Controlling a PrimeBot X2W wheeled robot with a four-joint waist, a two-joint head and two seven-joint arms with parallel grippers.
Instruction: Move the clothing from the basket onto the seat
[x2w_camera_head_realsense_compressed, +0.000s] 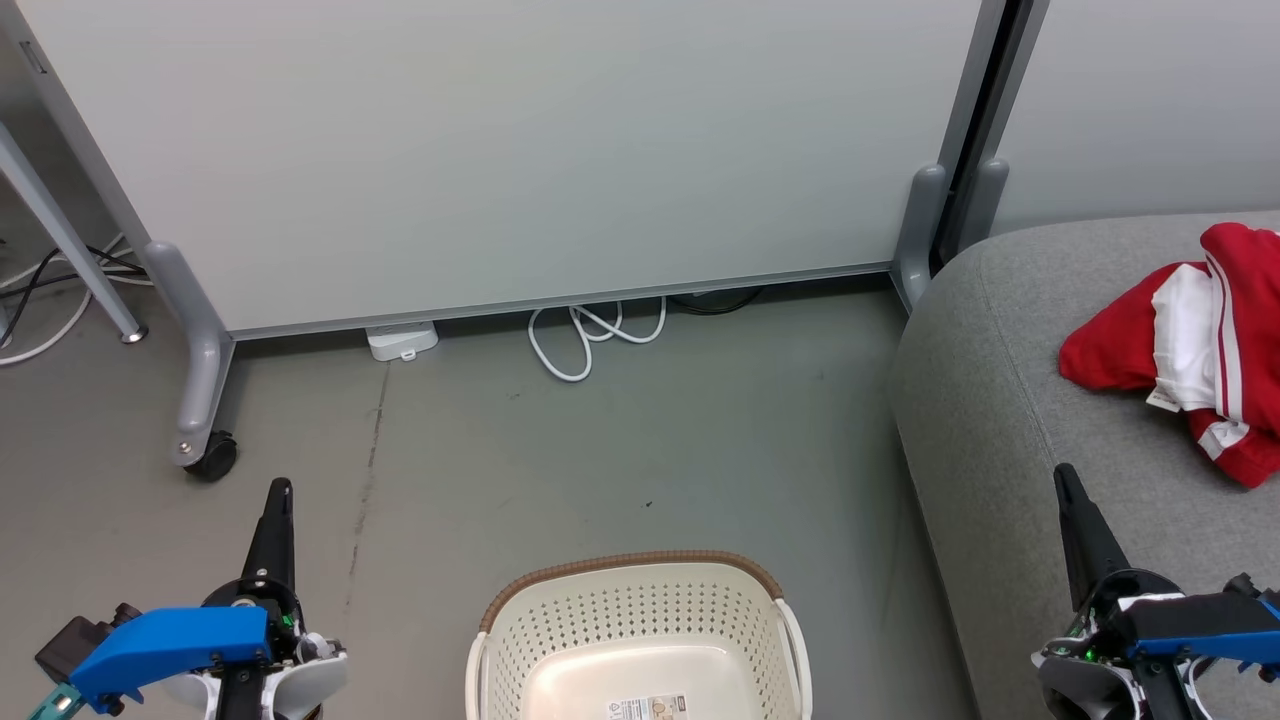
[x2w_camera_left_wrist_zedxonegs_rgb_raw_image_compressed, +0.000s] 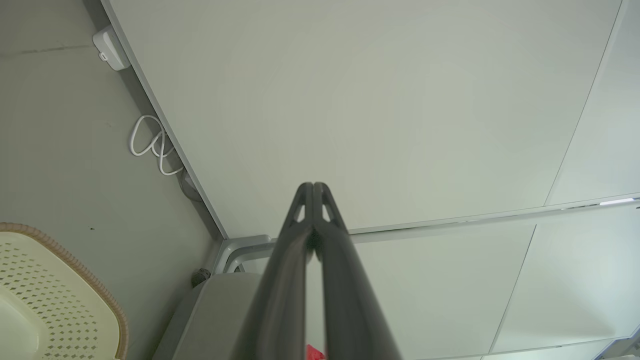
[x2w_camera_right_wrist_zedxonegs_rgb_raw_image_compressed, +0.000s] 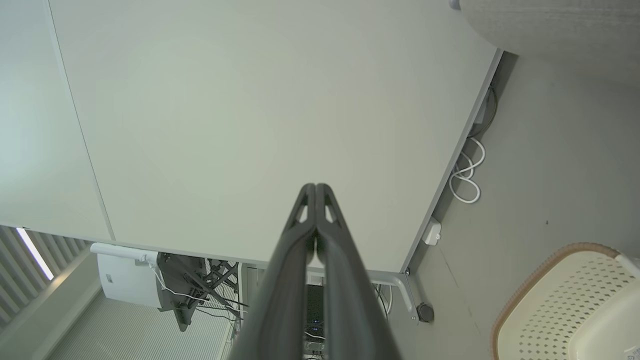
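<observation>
1. The basket (x2w_camera_head_realsense_compressed: 640, 612) stands on the grey floor (x2w_camera_head_realsense_compressed: 620, 440). It is cream, with perforated walls and a brown woven-look rim. Its pale bottom shows bare, with a printed label (x2w_camera_head_realsense_compressed: 648, 708) on it.
2. To the right of the basket rises the seat (x2w_camera_head_realsense_compressed: 1000, 420), a light-grey upholstered cushion with a rounded edge and a seam line along it. A strip of floor lies between the two.
3. The clothing (x2w_camera_head_realsense_compressed: 1180, 340) lies on the seat, well apart from the basket, beyond it and to its right. It is a crumpled bright-red heap with a broad white panel and thin white stripes, cut off by the edge of the head view.
4. The left end effector (x2w_camera_head_realsense_compressed: 281, 487) hangs over the floor to the left of the basket. Its two dark fingers are pressed together and grip nothing; its wrist view shows the tips meeting.
5. The right end effector (x2w_camera_head_realsense_compressed: 1062, 472) is to the right of the basket and shows against the seat's grey fabric, short of the clothing. It is closed tip to tip and grips nothing.
6. Beyond the basket stands a pale partition panel (x2w_camera_head_realsense_compressed: 500, 150) on grey feet. One foot, beyond the basket and to its left, ends in a black castor (x2w_camera_head_realsense_compressed: 212, 458).
7. Under the panel's lower edge, straight beyond the basket, lies a looped white cable (x2w_camera_head_realsense_compressed: 585, 340). A small white box (x2w_camera_head_realsense_compressed: 402, 340) sits a little further left.
8. A faint dark streak (x2w_camera_head_realsense_compressed: 365, 480) runs along the floor between the box and the left end effector, to the left of the basket.
</observation>
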